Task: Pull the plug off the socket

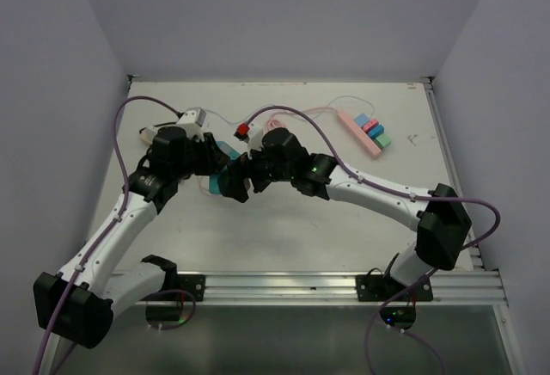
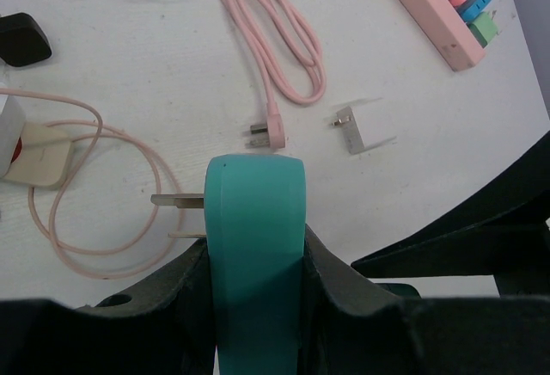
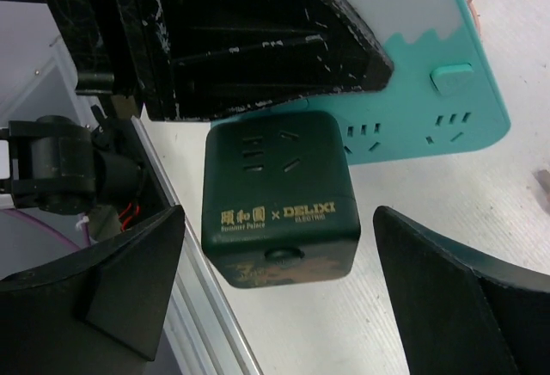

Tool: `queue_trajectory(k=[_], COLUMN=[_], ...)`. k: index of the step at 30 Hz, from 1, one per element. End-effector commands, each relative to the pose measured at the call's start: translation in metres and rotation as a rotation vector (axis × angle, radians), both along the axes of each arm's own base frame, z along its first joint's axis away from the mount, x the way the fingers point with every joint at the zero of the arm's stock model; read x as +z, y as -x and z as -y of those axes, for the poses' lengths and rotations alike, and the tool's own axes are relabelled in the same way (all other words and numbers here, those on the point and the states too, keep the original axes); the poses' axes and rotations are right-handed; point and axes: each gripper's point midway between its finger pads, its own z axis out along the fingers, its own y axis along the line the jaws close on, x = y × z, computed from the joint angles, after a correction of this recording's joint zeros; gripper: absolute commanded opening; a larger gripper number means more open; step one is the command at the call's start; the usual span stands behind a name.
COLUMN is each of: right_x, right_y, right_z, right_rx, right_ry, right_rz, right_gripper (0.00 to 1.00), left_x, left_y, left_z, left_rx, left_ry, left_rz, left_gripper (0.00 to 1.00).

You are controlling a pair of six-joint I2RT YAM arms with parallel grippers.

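Left gripper [image 2: 255,306]: clamped on teal power strip [image 2: 255,220], lower centre. Right gripper [image 3: 279,246]: jaws wide, empty, straddling dark cube plug [image 3: 279,186]; advise closing squarely, then pulling straight.

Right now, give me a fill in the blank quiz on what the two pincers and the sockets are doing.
The left pincer is shut on the ____ power strip.
The right pincer stands ____ around the dark green cube socket.
The coiled cable lying on the table is ____.
Missing words: teal; open; pink.
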Motion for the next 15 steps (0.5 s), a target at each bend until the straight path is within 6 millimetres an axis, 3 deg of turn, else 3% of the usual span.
queue_trajectory(k=[1,5,8,9,12,15], right_x=[0.020,0.014,0.010,0.011,0.011,0.009], right_y=[-0.008,-0.004,0.000,-0.001,0.003,0.009], right_z=[-0.015,-0.024,-0.023,-0.021,-0.010,0.006], right_rx=[0.009,0.039,0.054,0.050,0.044,0.040], right_ry=[-0.030,-0.025,-0.019,-0.019,0.003,0.033], right_rz=[0.059,0.043,0.032,0.038,0.052,0.056], right_gripper=[0.91,0.75,0.49,0.31,0.00,0.00], left_x=[0.051,0.051,0.048,0.046,0.040,0.034], left_y=[-0.009,-0.007,-0.008,-0.008,-0.011,-0.016], left_z=[0.008,0.007,0.004,0.003,-0.007,-0.021], left_rx=[-0.009,-0.009,-0.004,-0.006,0.021,0.062], left_ry=[0.078,0.082,0.061,0.042,-0.012,-0.095], left_rz=[0.158,0.171,0.184,0.189,0.202,0.222], left_gripper=[0.00,0.00,0.00,0.00,0.00,0.00])
